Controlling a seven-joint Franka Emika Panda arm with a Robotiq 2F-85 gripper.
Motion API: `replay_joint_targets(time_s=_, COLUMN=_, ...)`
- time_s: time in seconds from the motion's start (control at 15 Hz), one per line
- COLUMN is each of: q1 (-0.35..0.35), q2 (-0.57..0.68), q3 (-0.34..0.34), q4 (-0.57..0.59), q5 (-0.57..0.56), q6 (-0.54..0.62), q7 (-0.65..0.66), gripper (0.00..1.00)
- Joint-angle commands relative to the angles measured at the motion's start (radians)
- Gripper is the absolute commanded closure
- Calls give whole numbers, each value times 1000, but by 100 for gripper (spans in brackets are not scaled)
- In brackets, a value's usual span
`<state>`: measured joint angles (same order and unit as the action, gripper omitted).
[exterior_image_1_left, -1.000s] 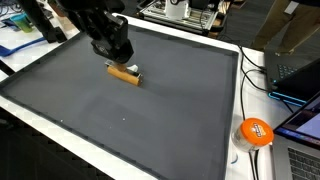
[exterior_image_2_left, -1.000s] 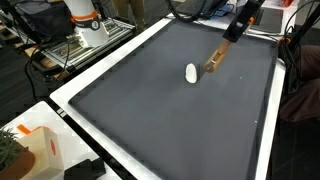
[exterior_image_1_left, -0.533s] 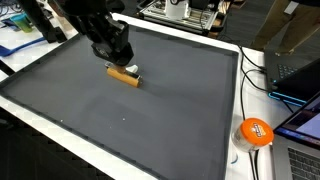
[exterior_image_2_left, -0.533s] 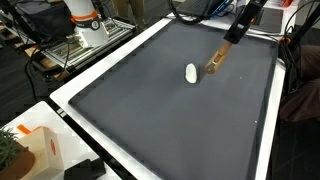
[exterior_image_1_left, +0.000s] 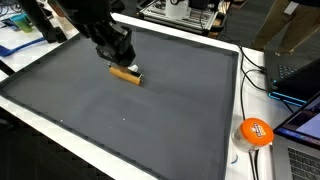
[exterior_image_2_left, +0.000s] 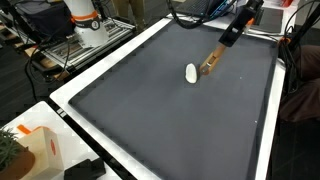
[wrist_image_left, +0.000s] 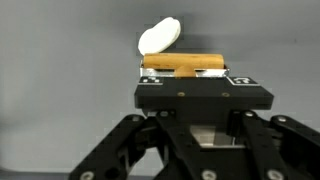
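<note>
My gripper (wrist_image_left: 185, 72) is shut on a light brown wooden roller (wrist_image_left: 184, 64), which spans the gap between the fingertips in the wrist view. A white oval object (wrist_image_left: 160, 38) lies right beyond the roller on the dark grey mat (wrist_image_left: 60, 60). In both exterior views the gripper (exterior_image_1_left: 121, 62) (exterior_image_2_left: 225, 44) stands over the far part of the mat (exterior_image_1_left: 150, 120) (exterior_image_2_left: 150, 110). The wooden roller (exterior_image_1_left: 125, 75) (exterior_image_2_left: 211, 64) is under it and the white object (exterior_image_1_left: 135, 69) (exterior_image_2_left: 191, 72) close beside. Whether the roller touches the mat or the white object I cannot tell.
The mat has a white border (exterior_image_1_left: 245, 100) (exterior_image_2_left: 70, 85). An orange round object (exterior_image_1_left: 255, 131) and laptops (exterior_image_1_left: 300, 75) with cables sit beside one edge. A white box (exterior_image_2_left: 35, 150) stands off the near corner. A wire rack (exterior_image_2_left: 85, 40) stands at the back.
The gripper and the roller in it have shifted slightly toward the white object. The jaws stay shut and the white object has not moved.
</note>
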<state>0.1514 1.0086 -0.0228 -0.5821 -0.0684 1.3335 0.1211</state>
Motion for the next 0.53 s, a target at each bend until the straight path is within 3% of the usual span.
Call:
replay_joint_targets(time_s=0.0, q1=7, q2=30, q3=-7, q4=57, q5=-15, q6=-56, q7=-28, gripper=78)
replay_joint_targets(time_s=0.47, q1=15, q2=42, q3=-4, q4=75, q5=-12, q6=-88, q7=-56, gripper=78)
